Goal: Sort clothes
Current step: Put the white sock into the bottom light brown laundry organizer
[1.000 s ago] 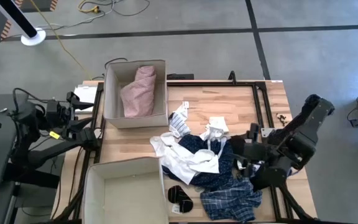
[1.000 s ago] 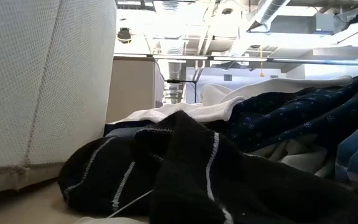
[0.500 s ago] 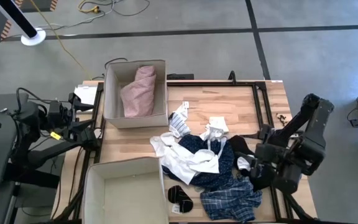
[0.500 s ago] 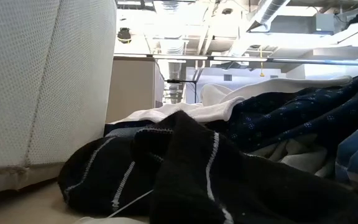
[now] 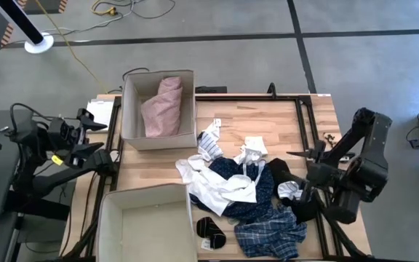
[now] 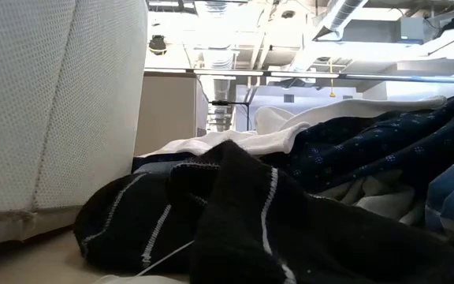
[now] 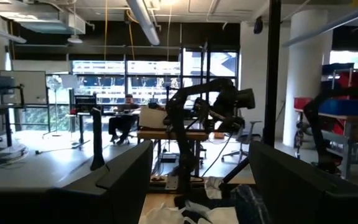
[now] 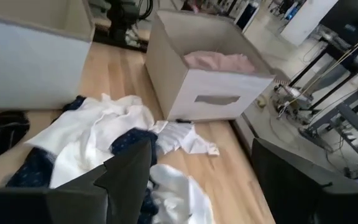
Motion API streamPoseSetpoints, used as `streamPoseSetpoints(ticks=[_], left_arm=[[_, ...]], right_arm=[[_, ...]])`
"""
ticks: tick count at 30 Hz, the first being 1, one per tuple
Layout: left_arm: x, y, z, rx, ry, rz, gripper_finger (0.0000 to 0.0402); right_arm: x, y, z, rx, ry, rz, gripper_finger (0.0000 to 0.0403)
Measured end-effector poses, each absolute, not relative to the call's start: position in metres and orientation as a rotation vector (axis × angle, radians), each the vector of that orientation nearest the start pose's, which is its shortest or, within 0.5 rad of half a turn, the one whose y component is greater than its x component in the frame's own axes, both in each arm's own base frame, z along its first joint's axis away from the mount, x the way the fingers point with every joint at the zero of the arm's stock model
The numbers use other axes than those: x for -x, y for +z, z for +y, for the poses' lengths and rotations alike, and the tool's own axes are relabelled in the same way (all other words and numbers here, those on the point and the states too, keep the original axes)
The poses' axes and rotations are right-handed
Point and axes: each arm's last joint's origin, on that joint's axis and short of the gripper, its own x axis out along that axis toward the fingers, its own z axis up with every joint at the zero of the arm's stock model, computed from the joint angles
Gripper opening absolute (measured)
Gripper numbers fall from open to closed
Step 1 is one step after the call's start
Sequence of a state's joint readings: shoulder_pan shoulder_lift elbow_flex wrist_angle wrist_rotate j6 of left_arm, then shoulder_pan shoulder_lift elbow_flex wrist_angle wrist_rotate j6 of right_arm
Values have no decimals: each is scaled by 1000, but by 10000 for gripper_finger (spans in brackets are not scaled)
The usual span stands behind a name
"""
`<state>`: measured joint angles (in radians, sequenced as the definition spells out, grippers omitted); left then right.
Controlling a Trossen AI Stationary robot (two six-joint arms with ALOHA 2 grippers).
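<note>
1. Right gripper (image 5: pixel 302 191): jaws spread, nothing between them, poised at the right edge of the clothes pile (image 5: pixel 242 193) on the wooden table (image 5: pixel 268 120), close to a white garment (image 5: pixel 289 191) and a black one (image 5: pixel 278 172).
2. Left gripper (image 5: pixel 86 131): off the table's left edge, well apart from the pile; fingers (image 7: pixel 129 180) spread and empty.
3. Location of goods: most garments lie heaped mid-table; a pink garment (image 5: pixel 162 105) already sits in the far box (image 5: pixel 129 109); the near box (image 5: pixel 115 218) looks bare.
4. Risk: the navy dotted garment (image 5: pixel 228 175), white shirt (image 5: pixel 209 185) and blue plaid piece (image 5: pixel 271 234) overlap. A pinch here would likely lift two at once, mixing the sort.
5. Risk: the plaid piece lies at the table's near edge; a dragging pull could tip it off.
6. Risk: the dark striped socks (image 6: pixel 211 213) rest just beside the near box wall and may be overlooked or pushed under.
7. Obscured: the low view is blocked by socks and box wall, showing neither gripper. Garments beneath the heap cannot be counted. The near box's floor is partly cut off.
</note>
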<state>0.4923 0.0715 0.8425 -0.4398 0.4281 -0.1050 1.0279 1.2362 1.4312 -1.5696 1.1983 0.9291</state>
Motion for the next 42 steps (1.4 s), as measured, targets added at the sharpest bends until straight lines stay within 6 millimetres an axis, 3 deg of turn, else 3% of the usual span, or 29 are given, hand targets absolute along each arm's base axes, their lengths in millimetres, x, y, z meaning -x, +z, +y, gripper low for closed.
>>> streamPoseSetpoints(ticks=[6,14,22,31,42], left_arm=[[9,368,-19,-47,41,-292,261],[-6,374,-11,-61,40,-272,261],[-36,378,4,-43,-19,-188,261],[-64,383,15,-32,-86,-166,261],[-88,388,17,-51,-195,-184,261]], right_arm=[[-98,369,110,306,-387,396,289],[-73,325,68,133,-362,267,289],[-64,297,53,-4,-230,127,289],[-75,280,54,-17,34,-109,289],[-122,259,48,-72,119,-45,289]])
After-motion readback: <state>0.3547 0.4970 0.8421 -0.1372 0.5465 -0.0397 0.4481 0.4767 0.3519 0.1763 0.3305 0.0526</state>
